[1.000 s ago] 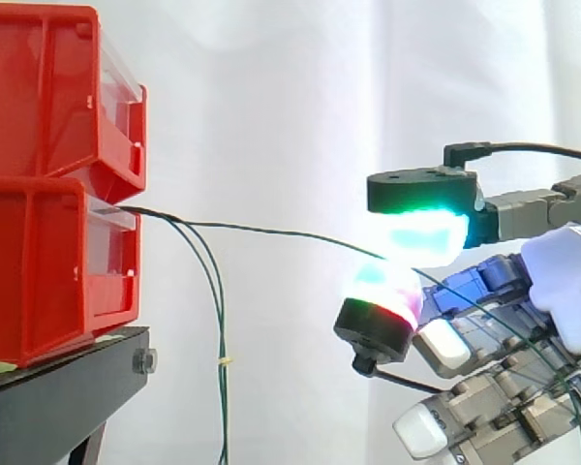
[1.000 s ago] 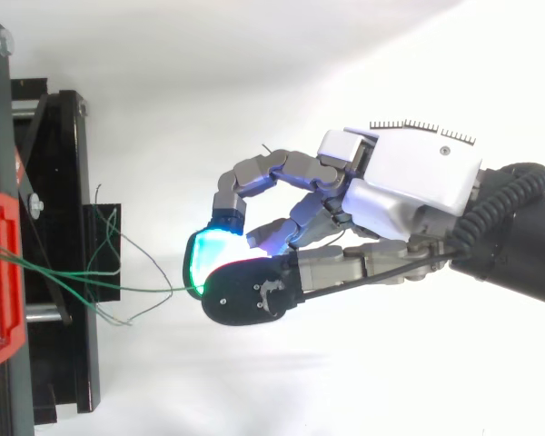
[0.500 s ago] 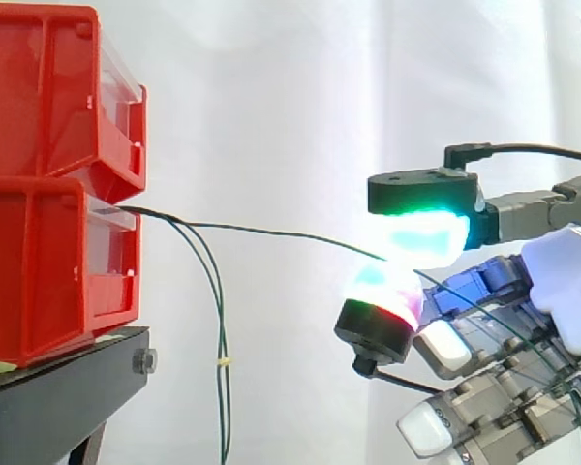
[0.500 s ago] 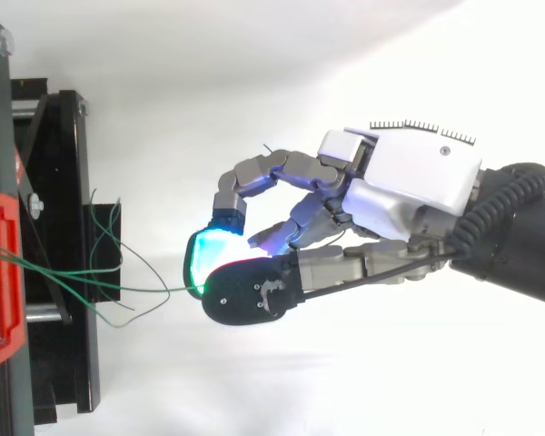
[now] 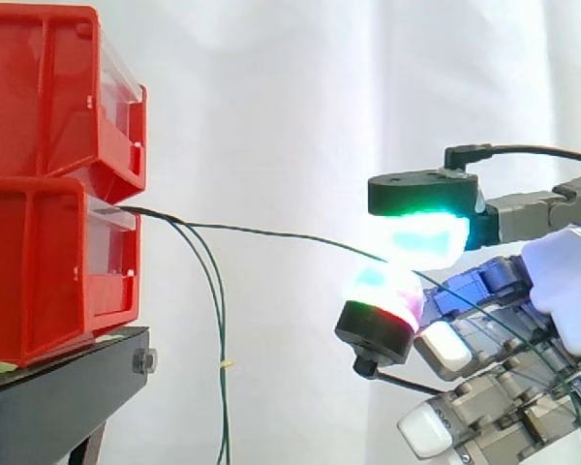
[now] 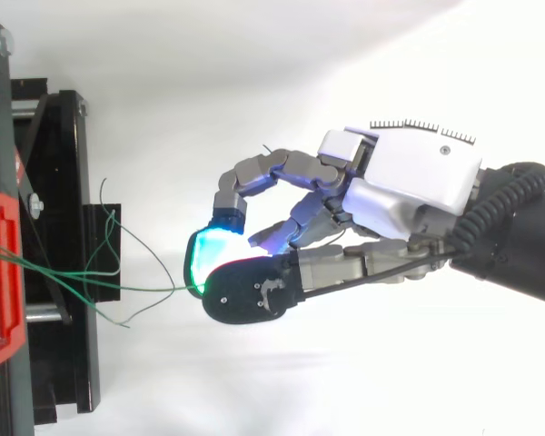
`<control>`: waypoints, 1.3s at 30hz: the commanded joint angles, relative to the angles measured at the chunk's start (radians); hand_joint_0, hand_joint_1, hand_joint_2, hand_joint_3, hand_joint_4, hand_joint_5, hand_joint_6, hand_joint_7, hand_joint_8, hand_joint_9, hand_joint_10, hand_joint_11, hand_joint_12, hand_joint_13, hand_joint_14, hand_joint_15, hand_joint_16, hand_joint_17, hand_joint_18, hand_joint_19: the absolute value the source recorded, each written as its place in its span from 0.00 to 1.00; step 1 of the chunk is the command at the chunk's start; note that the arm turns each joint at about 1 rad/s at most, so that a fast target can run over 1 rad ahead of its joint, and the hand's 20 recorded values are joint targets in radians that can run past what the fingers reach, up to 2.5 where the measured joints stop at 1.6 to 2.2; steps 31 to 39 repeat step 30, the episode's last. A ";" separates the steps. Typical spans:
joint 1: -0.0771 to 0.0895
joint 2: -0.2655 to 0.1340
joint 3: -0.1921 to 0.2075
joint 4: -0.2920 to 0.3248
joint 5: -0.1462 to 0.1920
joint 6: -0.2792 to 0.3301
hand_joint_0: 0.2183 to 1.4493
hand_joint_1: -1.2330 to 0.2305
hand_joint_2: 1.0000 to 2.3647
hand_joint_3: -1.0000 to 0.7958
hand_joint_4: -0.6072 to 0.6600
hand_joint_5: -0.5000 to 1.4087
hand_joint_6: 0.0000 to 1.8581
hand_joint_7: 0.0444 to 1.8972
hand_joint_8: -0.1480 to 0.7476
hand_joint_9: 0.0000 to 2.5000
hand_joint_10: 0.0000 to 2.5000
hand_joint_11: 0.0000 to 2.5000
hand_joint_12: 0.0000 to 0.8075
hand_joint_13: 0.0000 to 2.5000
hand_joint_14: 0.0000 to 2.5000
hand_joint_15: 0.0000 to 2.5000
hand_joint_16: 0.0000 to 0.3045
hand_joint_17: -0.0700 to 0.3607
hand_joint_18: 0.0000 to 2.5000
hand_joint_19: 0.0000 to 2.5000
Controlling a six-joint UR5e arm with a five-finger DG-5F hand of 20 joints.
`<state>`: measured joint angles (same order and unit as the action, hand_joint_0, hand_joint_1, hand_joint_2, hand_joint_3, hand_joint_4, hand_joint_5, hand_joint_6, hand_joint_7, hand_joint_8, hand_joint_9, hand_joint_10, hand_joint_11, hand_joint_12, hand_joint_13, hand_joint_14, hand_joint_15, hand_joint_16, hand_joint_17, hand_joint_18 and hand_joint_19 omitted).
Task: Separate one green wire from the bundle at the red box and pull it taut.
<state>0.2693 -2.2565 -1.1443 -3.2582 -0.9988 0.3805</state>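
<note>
At the right of the frame, the hand [image 6: 404,182] pinches one green wire [image 5: 271,232] between glowing pads, and the wire runs leftward, sagging slightly, to the red box [image 5: 48,271] (other wires [image 5: 221,329] dangle beside it).

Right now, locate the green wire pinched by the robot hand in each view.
Side view: the green wire crosses mid-frame, from the lower red bin rightward to the robot hand.
Top view: it runs level at lower left, into the robot hand's pinch.
Shared landmark: the red bin at the left edge.
</note>
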 commanded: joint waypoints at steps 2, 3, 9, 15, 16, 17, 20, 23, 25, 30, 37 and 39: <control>0.001 0.000 0.000 0.000 0.000 0.000 0.29 0.30 0.13 0.56 0.44 0.21 0.48 0.74 0.56 0.47 0.00 0.19 0.44 0.32 0.00 0.11 0.16 0.42 0.26 0.05; 0.001 0.000 0.000 0.000 0.000 0.000 0.29 0.30 0.12 0.57 0.44 0.21 0.48 0.74 0.56 0.47 0.00 0.19 0.44 0.32 0.00 0.11 0.16 0.42 0.26 0.06; 0.001 0.000 -0.002 0.000 0.000 0.000 0.29 0.30 0.12 0.57 0.44 0.21 0.48 0.74 0.56 0.47 0.00 0.19 0.43 0.32 0.00 0.11 0.16 0.41 0.26 0.06; -0.001 0.000 -0.002 0.000 -0.001 0.000 0.29 0.30 0.12 0.57 0.43 0.21 0.48 0.74 0.56 0.47 0.00 0.19 0.43 0.33 0.00 0.11 0.15 0.40 0.27 0.06; -0.001 0.000 -0.002 0.000 -0.001 0.000 0.29 0.30 0.12 0.57 0.44 0.21 0.48 0.74 0.56 0.47 0.00 0.18 0.42 0.33 0.00 0.12 0.15 0.40 0.27 0.06; -0.001 0.000 -0.003 0.000 -0.001 0.000 0.29 0.30 0.12 0.57 0.44 0.21 0.48 0.74 0.56 0.47 0.00 0.18 0.42 0.33 0.00 0.12 0.15 0.40 0.27 0.06; 0.001 0.000 -0.002 0.000 0.000 0.000 0.29 0.30 0.12 0.57 0.44 0.21 0.48 0.74 0.56 0.47 0.00 0.18 0.43 0.33 0.00 0.12 0.15 0.40 0.27 0.06; -0.001 0.000 -0.003 0.000 0.000 0.000 0.29 0.30 0.12 0.57 0.44 0.21 0.48 0.74 0.56 0.47 0.00 0.19 0.42 0.33 0.00 0.12 0.15 0.40 0.27 0.06; 0.001 0.000 -0.003 0.000 0.000 0.000 0.29 0.30 0.12 0.57 0.44 0.21 0.48 0.74 0.56 0.47 0.00 0.18 0.42 0.33 0.00 0.12 0.15 0.40 0.27 0.06; 0.001 0.000 -0.003 0.000 -0.003 0.000 0.29 0.30 0.12 0.57 0.44 0.21 0.48 0.74 0.56 0.47 0.01 0.18 0.42 0.33 0.00 0.12 0.15 0.39 0.27 0.06; 0.001 0.000 -0.003 0.000 -0.003 0.000 0.29 0.30 0.12 0.57 0.44 0.21 0.48 0.74 0.56 0.47 0.01 0.18 0.42 0.33 0.00 0.12 0.15 0.39 0.27 0.06; 0.001 0.000 -0.003 0.000 -0.003 0.000 0.29 0.30 0.12 0.57 0.44 0.21 0.48 0.74 0.56 0.47 0.01 0.18 0.42 0.33 0.00 0.12 0.15 0.39 0.27 0.06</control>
